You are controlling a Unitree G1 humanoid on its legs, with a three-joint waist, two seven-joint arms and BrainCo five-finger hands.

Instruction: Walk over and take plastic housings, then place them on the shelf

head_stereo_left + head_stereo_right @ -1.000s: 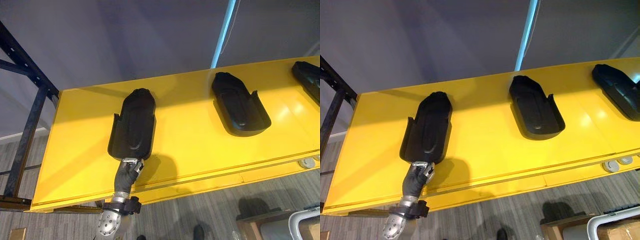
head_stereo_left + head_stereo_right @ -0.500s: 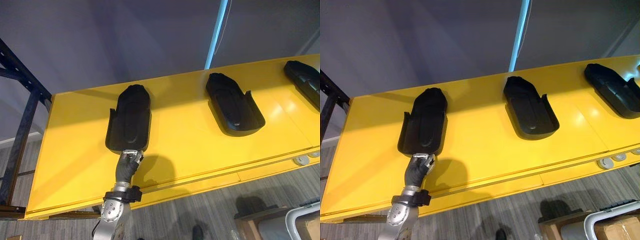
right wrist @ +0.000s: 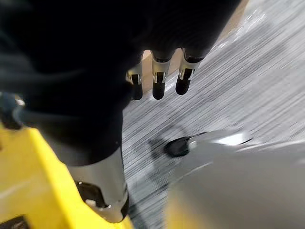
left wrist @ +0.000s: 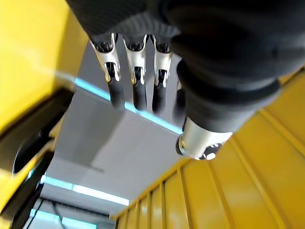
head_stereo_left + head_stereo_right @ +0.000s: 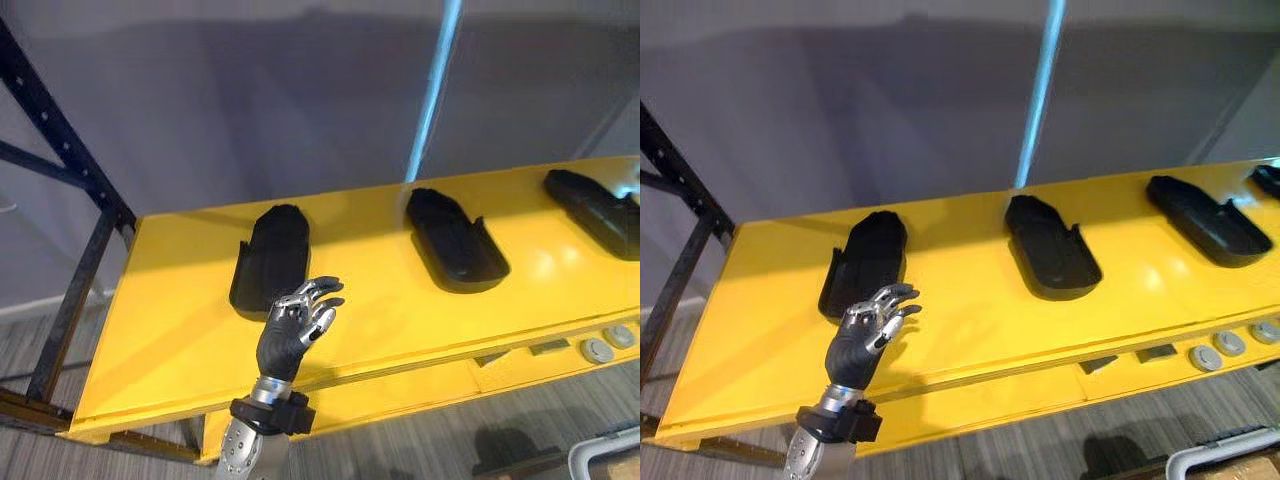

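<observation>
A long glossy yellow shelf [image 5: 385,305] runs across the frame from lower left to right edge, with a grey wall behind it. Three black moulded plastic housings lie on it in a row, well apart from one another. The left housing [image 5: 271,258] sits left of centre, its rounded end toward the wall. The middle housing [image 5: 455,240] is right of centre, and the right housing [image 5: 590,206] lies near the right edge. In the right eye view the tip of a fourth black housing [image 5: 1267,180] shows at the right edge.

The left hand [image 5: 288,338] is raised at the lower centre-left of the frame, in front of the near end of the left housing. Its fingers [image 5: 322,291] are spread and loosely bent, with nothing in them. In the left wrist view those fingers [image 4: 138,93] reach out side by side into open air above the yellow shelf, clear of the housings.

The right hand [image 3: 158,80] shows in its wrist view, hanging over striped grey carpet floor [image 3: 238,81]. Its fingers [image 3: 185,79] are straight, close together and empty.

A dark metal rack post [image 5: 66,160] rises at the upper left, beside the shelf's left end. A pale blue vertical strip [image 5: 432,100] runs up the wall behind the middle housing. Two round grey discs [image 5: 598,350] sit at the shelf's front edge, lower right.
</observation>
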